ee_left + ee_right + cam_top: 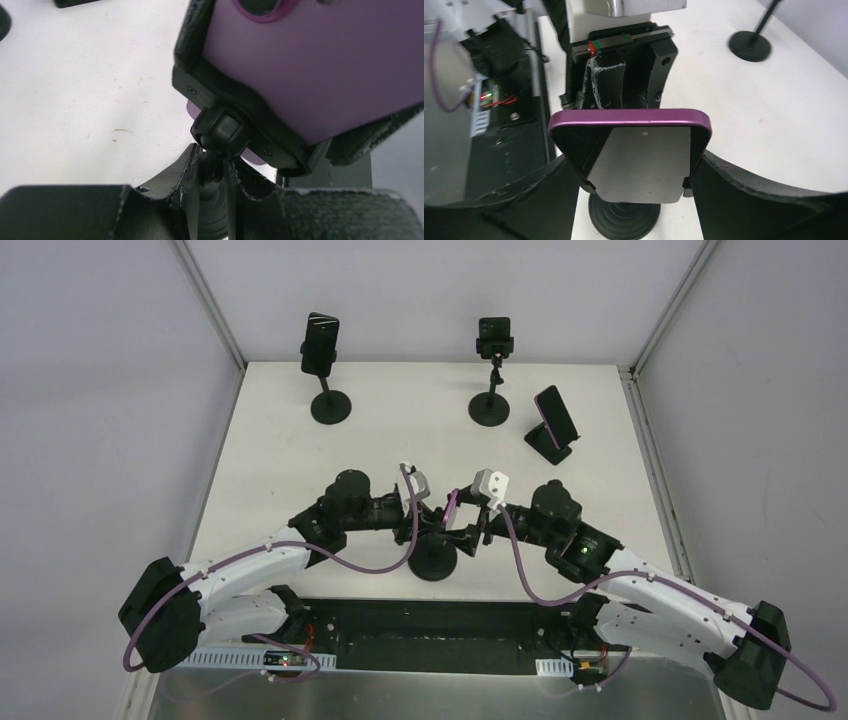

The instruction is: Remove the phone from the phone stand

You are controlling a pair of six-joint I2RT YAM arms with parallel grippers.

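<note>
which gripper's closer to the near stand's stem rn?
Left. The left gripper is shut on the stem, just under the ball joint. The right gripper sits higher, its fingers flanking the purple phone, off the stem.

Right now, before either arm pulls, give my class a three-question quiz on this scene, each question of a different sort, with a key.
1. True or false: the left gripper is shut on the stem of the near stand.
2. Choose one: the phone between the fingers of the right gripper has a case that is A black, B purple, C white.
3. Short answer: has the phone left the stand's clamp yet?
Key: 1 true; 2 B; 3 no, the clamp holds it.
</note>
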